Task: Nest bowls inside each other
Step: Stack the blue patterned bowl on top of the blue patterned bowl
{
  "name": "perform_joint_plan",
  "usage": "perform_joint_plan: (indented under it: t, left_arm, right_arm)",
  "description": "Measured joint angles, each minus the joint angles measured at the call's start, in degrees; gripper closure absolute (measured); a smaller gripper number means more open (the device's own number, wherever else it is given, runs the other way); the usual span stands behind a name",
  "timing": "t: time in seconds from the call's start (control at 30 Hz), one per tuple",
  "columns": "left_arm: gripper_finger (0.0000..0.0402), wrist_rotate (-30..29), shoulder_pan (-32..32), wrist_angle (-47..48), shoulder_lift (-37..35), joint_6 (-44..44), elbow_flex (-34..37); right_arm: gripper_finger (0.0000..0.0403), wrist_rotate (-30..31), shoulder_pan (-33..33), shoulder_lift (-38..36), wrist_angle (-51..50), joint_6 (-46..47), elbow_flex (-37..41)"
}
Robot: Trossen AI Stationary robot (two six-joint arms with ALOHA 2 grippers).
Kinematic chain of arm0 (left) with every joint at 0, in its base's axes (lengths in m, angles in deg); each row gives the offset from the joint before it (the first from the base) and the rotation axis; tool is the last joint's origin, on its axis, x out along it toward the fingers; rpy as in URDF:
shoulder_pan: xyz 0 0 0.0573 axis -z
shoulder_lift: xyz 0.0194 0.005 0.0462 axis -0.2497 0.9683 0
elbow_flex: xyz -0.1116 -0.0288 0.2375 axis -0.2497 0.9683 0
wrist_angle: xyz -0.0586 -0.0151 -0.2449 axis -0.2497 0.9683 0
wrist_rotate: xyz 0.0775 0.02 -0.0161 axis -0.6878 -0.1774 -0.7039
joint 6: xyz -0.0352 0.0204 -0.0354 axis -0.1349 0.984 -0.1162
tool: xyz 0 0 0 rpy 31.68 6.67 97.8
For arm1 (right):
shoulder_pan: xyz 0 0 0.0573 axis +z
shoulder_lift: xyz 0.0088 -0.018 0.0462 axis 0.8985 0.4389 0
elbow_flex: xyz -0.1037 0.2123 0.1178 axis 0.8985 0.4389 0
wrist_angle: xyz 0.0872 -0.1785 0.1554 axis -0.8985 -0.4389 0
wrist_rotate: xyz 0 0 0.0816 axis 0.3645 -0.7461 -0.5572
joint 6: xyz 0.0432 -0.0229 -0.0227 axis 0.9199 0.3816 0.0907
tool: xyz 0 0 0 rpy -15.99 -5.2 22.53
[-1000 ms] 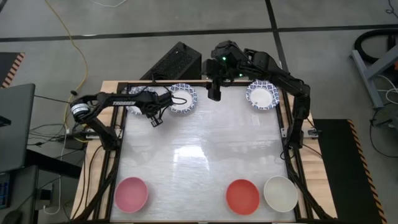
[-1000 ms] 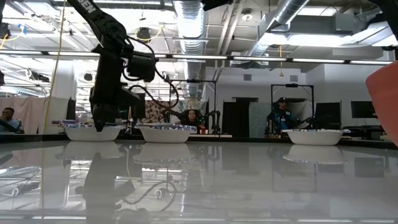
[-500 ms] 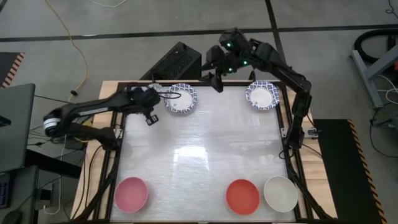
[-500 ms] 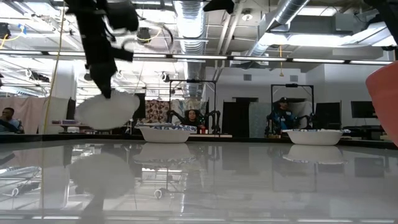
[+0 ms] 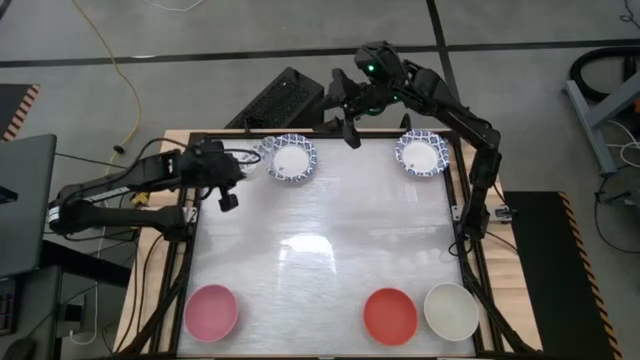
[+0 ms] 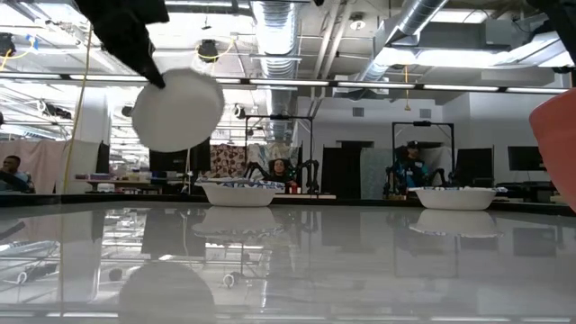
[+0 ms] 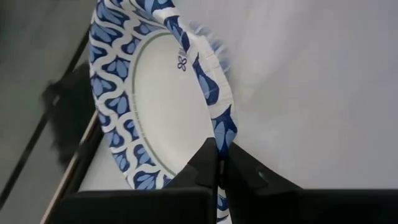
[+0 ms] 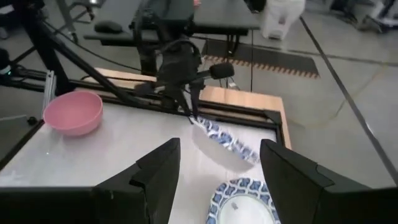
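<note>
No readable writing. Left gripper [image 7: 217,180] clamped on rim of blue-patterned bowl [image 7: 161,99], lifted, tilted, near table's [image 5: 320,250] far-left corner. Right gripper [image 8: 217,180] part open, hovering high over table's far edge, between the other two patterned bowls [image 5: 290,159].

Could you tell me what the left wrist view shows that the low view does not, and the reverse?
Only the left wrist view shows the held bowl's blue-patterned rim and the left gripper shut on that rim. Only the low view shows two more bowls, one near the middle and one to the right, resting at the table's far edge, and people in the room behind. Both show the held bowl lifted, tilted, clear of the table.
</note>
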Motion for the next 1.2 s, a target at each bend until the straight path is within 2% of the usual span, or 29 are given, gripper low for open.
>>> perform_joint_plan:
  t: [0.37, 0.53, 0.83, 1.2]
  left_arm:
    - [0.0401, 7.1, 4.5, -6.5, -1.9, 6.3, 0.0]
    - [0.0401, 7.3, 6.2, -11.1, -1.8, 8.1, -0.7]
    - [0.0401, 10.2, 7.0, -11.0, -1.5, 9.2, -6.7]
    - [0.0401, 12.9, 7.2, -5.2, -1.7, 5.7, -8.2]
  right_arm:
    - [0.0159, -2.2, 4.1, 0.0, 0.7, -4.4, 0.0]
    - [0.0159, -2.2, 5.5, 0.0, 0.9, -4.9, 0.0]
    - [0.0159, -1.6, 7.7, 3.8, 1.8, -4.0, 0.0]
    - [0.0159, 5.1, 9.5, 7.5, 4.4, -4.1, 0.0]
